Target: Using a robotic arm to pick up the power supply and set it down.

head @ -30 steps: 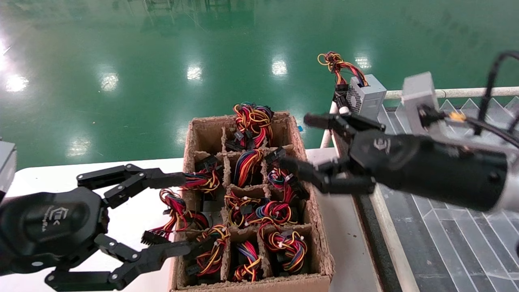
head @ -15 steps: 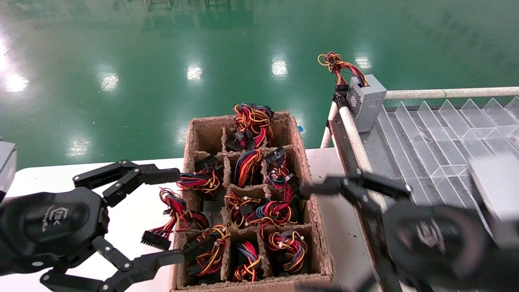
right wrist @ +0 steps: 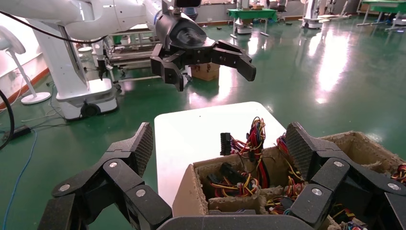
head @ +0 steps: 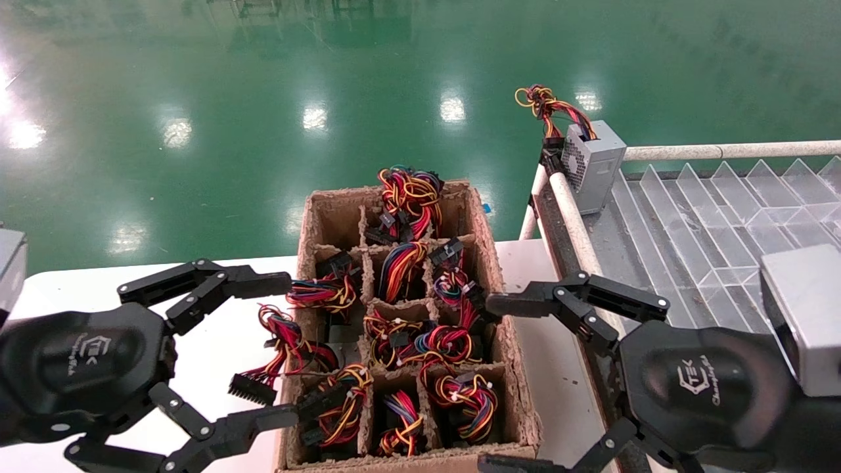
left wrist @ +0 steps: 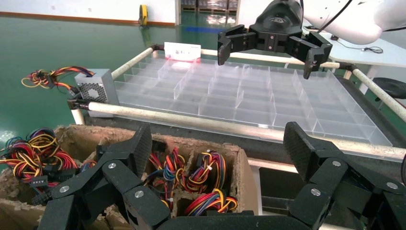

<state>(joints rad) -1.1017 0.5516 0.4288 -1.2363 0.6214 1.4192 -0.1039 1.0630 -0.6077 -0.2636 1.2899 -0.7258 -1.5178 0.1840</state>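
A grey power supply [head: 594,164] with a vent grille and coloured wires stands upright on the far corner of the clear divider tray [head: 690,223]; the left wrist view shows this power supply [left wrist: 95,86] too. More wire bundles [head: 401,263] fill the cells of a cardboard box [head: 489,236]. My left gripper [head: 282,348] is open at the box's left side, around loose wires, holding nothing. My right gripper [head: 496,384] is open and empty beside the box's right front corner. In each wrist view the jaws stand wide apart: left gripper [left wrist: 220,153], right gripper [right wrist: 220,148].
The box sits on a white table [head: 98,289]. The tray is framed by pale rails [head: 571,217] directly right of the box. Glossy green floor lies beyond. From the left wrist, my right gripper [left wrist: 273,40] shows over the tray.
The right arm has drawn back from beside the tray's corner to the box's right front corner, still open and empty. The left gripper barely moved.
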